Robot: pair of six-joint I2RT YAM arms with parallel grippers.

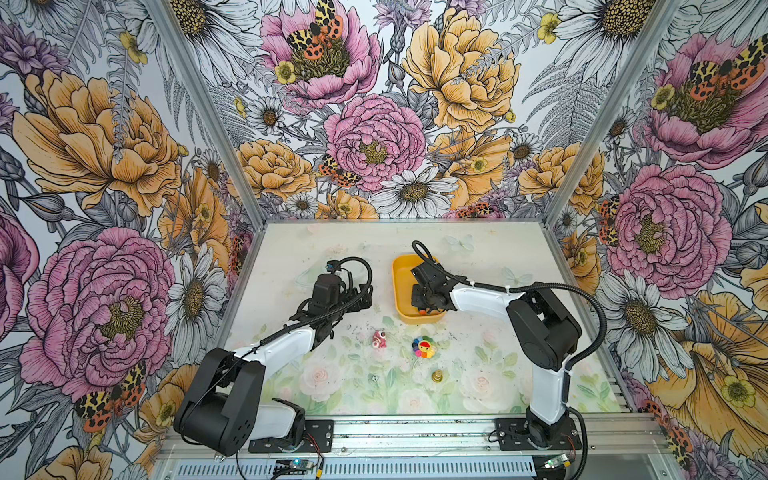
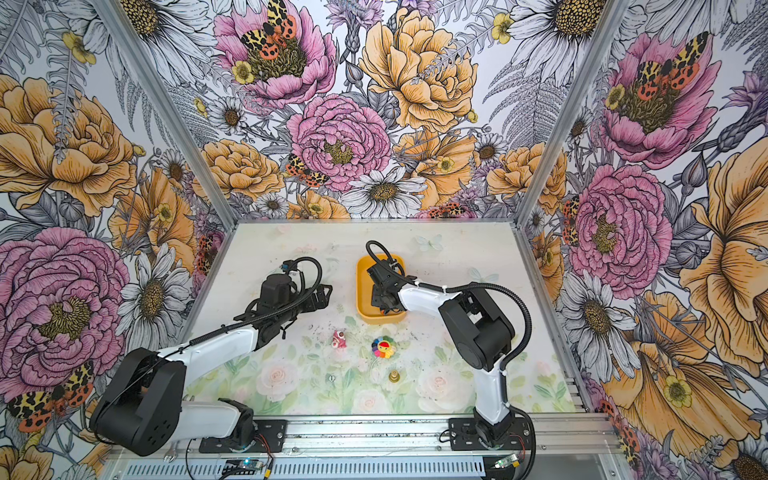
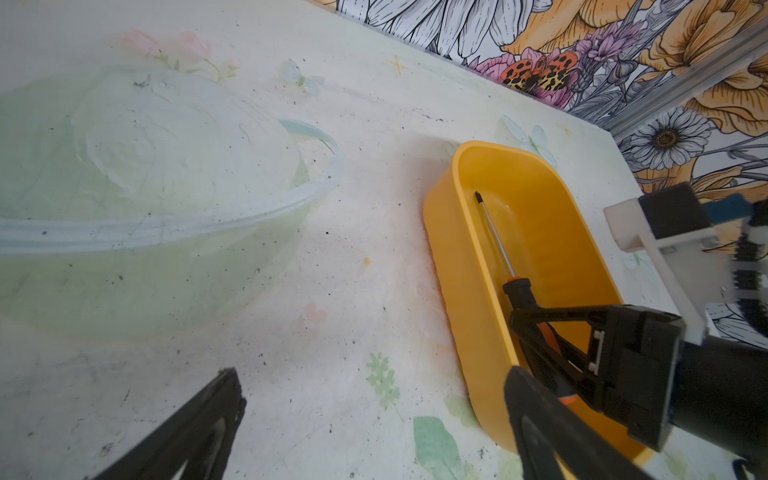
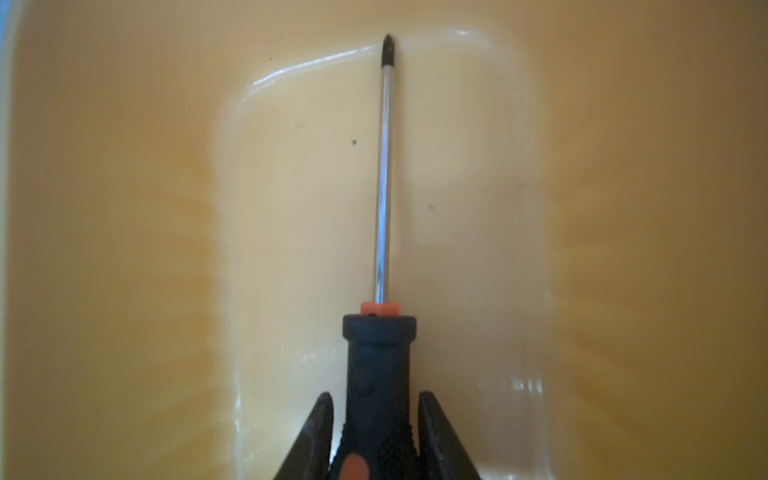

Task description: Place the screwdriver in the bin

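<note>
**Item 1: screwdriver** [image 3: 516,291]
- Location: inside the bin [image 3: 446,266], lying along the bin's length, with the tip toward the far end. The whole tool is within the walls and low over the floor. Whether the tip touches the floor cannot be told.
- Build: thin bright metal shaft [image 4: 383,187] with a dark tip, and a black handle [image 4: 378,353] with orange collar and inset. The lower handle is textured.
- Handling (judged): light, rigid and not fragile. The shaft looks smooth and narrow, so it would likely slip or roll in a pinch. The handle is thicker and looks rubbery, so it is the better place to hold, across its waist.
- Release (judged): a drop from this height should do no harm, though the round handle may roll a little on the glossy floor.

**Item 2: bin**
- Yellow-orange plastic with rounded corners, standing on the table [image 1: 478,249]. It looks stiff and slick inside.

**Item 3: right end effector** [image 4: 376,399]
- Reaches into the bin and is clamped on the screwdriver's handle, with 1 finger on each side.

**Item 4: left end effector** [image 3: 372,374]
- Fingers wide apart with nothing between them. It hangs over bare table beside the bin, clear of it.
</note>
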